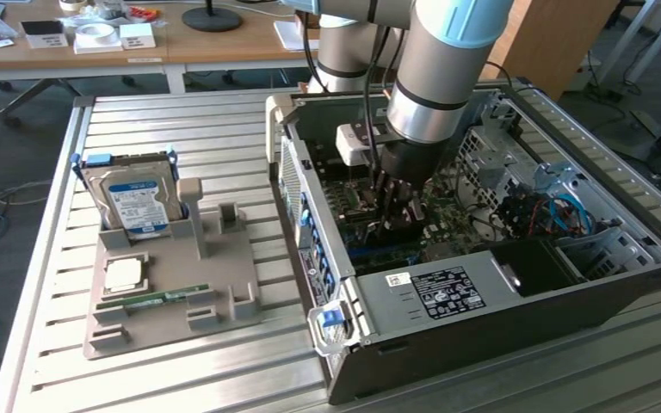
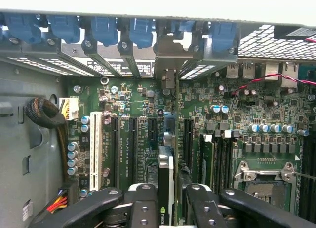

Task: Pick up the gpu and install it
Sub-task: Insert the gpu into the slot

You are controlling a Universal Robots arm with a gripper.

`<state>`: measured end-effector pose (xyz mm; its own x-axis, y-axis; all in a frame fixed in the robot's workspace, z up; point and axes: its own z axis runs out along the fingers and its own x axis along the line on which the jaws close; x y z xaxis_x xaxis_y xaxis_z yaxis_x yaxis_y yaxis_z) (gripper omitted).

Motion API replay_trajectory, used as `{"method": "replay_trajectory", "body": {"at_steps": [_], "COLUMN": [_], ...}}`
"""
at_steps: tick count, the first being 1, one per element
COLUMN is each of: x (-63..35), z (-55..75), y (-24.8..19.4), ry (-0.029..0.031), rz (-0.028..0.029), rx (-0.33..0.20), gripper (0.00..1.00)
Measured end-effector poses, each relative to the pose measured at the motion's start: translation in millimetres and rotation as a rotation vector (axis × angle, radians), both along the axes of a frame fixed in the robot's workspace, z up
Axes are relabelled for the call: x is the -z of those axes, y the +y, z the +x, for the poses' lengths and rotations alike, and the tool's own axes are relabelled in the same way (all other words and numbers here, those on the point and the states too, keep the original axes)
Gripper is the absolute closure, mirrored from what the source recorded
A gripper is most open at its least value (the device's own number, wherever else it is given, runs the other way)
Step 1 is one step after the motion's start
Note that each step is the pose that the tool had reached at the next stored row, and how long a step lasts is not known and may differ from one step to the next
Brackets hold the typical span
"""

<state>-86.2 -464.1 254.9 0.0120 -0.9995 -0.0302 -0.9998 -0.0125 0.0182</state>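
An open computer case (image 1: 503, 284) lies on its side on a slatted metal table (image 1: 193, 370), and everything else is placed from it; the grey robot arm (image 1: 446, 77) drops straight down into the middle of the case, its black gripper (image 1: 398, 206) low over the green motherboard (image 1: 468, 228); toward the exterior view's left of the case, well apart from it, sits a grey parts holder (image 1: 169, 301); standing upright in that holder is a silver hard drive (image 1: 135, 202) with a blue and white label, and lying flat in it, nearer the camera, are a square processor chip (image 1: 124, 274) and a narrow green memory stick (image 1: 152, 298).

The exterior view shows the table, the holder and the arm; it hides what the gripper carries behind the black fingers.

The wrist view looks along the motherboard (image 2: 133, 114) toward the case's back wall, where a row of blue slot clips (image 2: 103, 28) runs; here the graphics card (image 2: 166, 178) shows edge-on, thin and dark with a pale rim, standing upright between the two black fingers (image 2: 143, 208); the fingers sit close on either side of the card, partly closed, seeming to touch it; the card stands over the long black slots (image 2: 132, 149) of the board, in line with the metal bracket (image 2: 170, 65) at the back wall; whether it is fully seated cannot be told; a white slot (image 2: 96, 149) lies beside the black ones.
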Motion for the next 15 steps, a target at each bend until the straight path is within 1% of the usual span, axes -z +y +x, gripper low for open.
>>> {"method": "replay_trajectory", "body": {"at_steps": [13,15], "x": [0.0,0.0], "z": [0.0,0.0], "y": [0.0,0.0], "ry": [0.0000,0.0001], "rz": [0.0001,0.0001], "rx": [0.000,0.011], "gripper": [0.74,0.74]}}
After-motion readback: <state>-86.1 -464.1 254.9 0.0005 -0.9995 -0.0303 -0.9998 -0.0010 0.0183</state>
